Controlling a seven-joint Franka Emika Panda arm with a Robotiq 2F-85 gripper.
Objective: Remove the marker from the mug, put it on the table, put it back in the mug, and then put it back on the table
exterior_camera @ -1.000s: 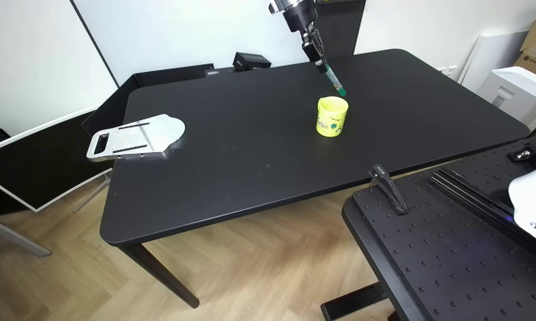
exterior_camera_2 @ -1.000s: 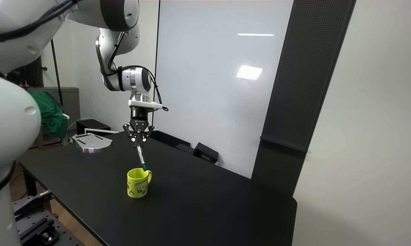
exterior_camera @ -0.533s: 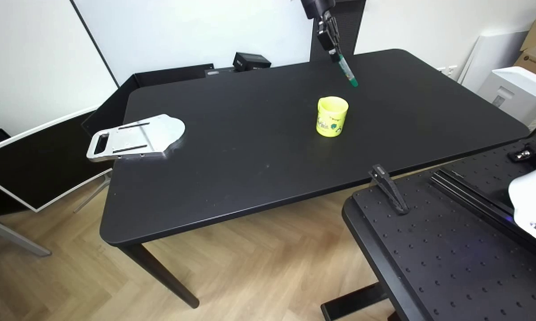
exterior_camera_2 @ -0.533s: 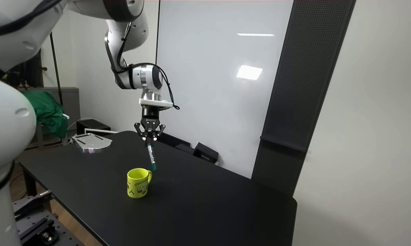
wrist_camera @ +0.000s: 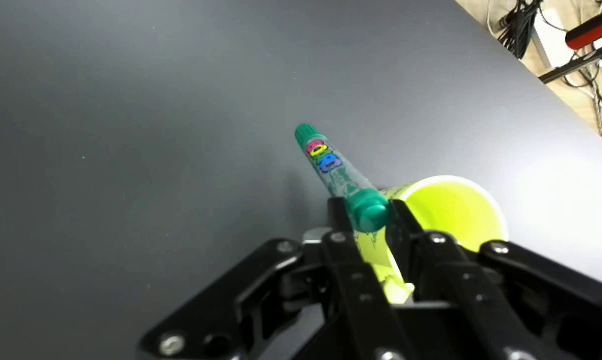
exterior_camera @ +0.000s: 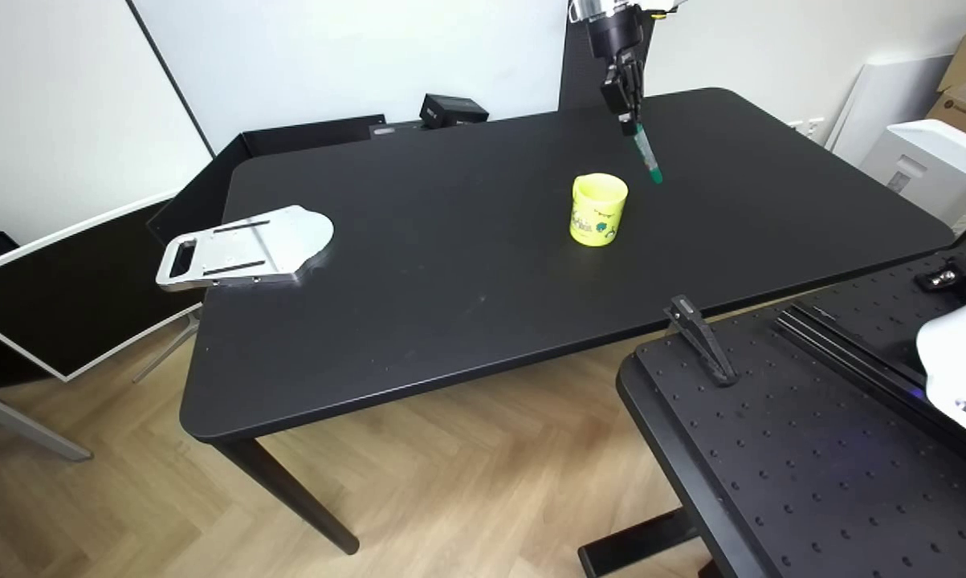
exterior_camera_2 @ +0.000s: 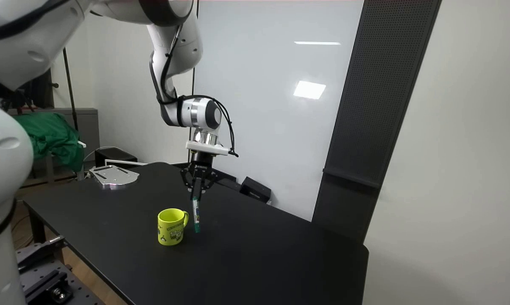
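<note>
Near the middle of the wrist view, the slim clear-bodied marker with green ends point(wrist_camera: 333, 167) points away from the black metal two-fingered pincer point(wrist_camera: 365, 212), which pinches its near end; its long axis slants, far end toward the upper left, and just right of it gapes the small bright yellow-green cylindrical mug point(wrist_camera: 453, 212). So the marker is outside the mug, and in both exterior views it hangs steeply below the pincer, to the right of the upright mug. Its low end seems to hover over the large matte black rectangular table point(exterior_camera: 442, 297), though contact I cannot settle. One white jointed robot arm point(exterior_camera_2: 191, 51) does the work, so no second hand is nearer. I judge that setting the marker on the table comes next, which asks for this steep stance to be tipped flatter; a swing leftward in those views risks clipping the mug, the thing most in the way. Farther off, left to right in an exterior view, a flat silver metal plate with a slotted handle point(exterior_camera: 246, 245) overhangs the table's edge at middle left, a small black box point(exterior_camera: 453, 111) sits beyond the far edge at upper centre, and a black clamp point(exterior_camera: 703, 341) and a black perforated board point(exterior_camera: 772, 449) lie at lower right
</note>
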